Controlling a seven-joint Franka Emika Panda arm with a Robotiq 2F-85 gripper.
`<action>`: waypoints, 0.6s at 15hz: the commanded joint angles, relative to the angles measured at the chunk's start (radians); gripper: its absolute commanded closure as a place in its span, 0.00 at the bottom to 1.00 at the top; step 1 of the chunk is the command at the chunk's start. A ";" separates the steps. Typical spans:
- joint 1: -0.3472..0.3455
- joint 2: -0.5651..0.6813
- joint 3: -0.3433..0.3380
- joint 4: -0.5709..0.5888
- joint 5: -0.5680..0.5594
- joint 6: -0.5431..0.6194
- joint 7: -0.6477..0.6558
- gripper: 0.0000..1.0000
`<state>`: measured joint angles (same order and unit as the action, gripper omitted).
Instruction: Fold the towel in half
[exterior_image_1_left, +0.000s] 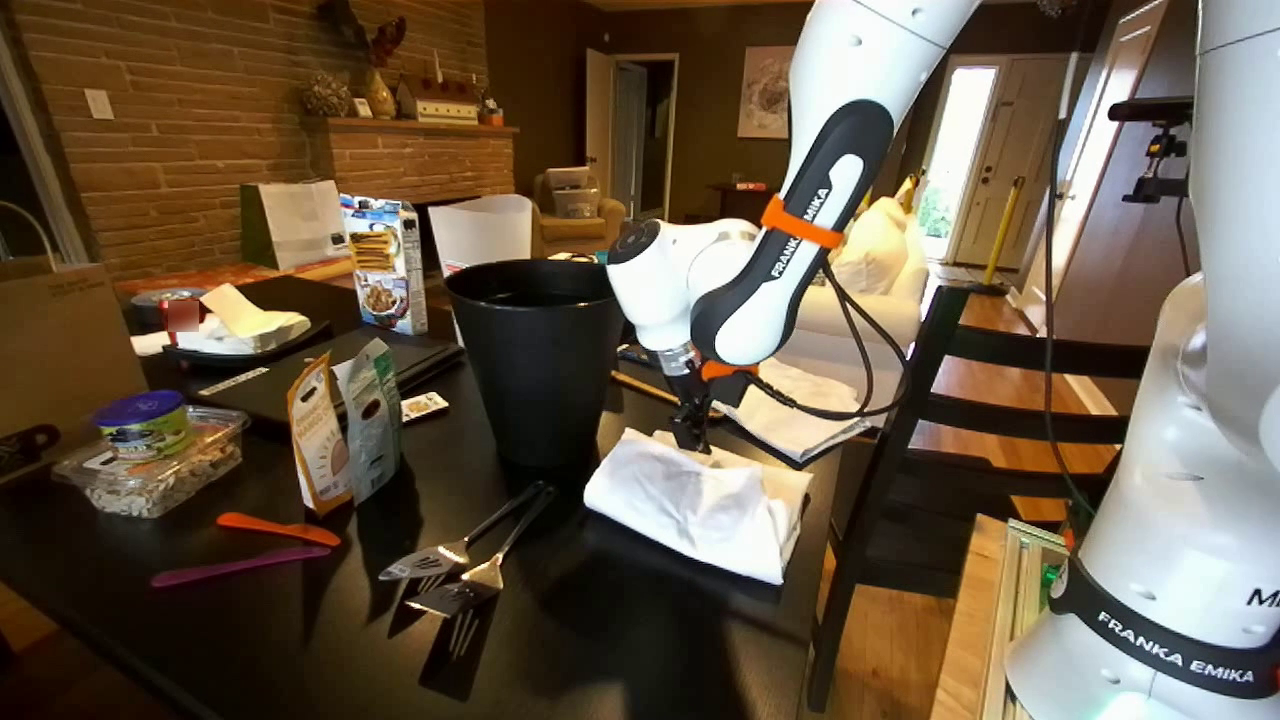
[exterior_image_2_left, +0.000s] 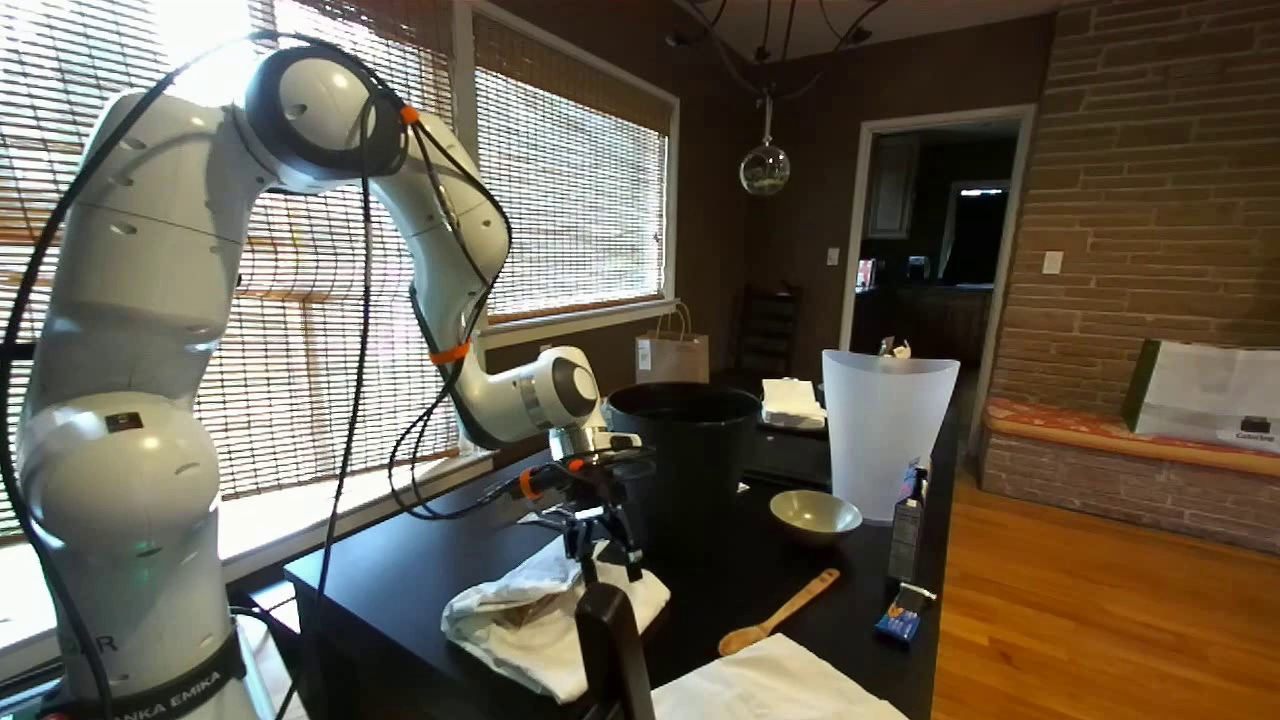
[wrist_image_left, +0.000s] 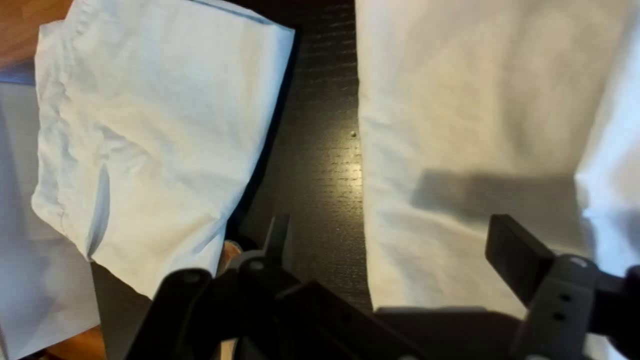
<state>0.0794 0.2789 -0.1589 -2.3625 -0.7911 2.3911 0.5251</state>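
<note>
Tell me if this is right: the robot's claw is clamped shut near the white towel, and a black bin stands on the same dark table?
Not quite: the gripper is open, not clamped shut. The wrist view shows its two fingers wide apart. The rest is right: it is near the white towel, and a black bin stands on the same dark table.

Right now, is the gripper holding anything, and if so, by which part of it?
Nothing is held: the gripper is open, its jaws apart, and the towel is not pinched between them.
</note>
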 joint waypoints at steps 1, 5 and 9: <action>-0.027 -0.020 -0.013 0.012 -0.057 0.025 0.049 0.00; -0.045 -0.008 -0.004 0.028 -0.028 0.023 0.048 0.00; -0.052 -0.008 -0.006 0.029 -0.029 0.032 0.059 0.00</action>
<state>0.0405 0.2713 -0.1782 -2.3348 -0.8176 2.4271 0.5831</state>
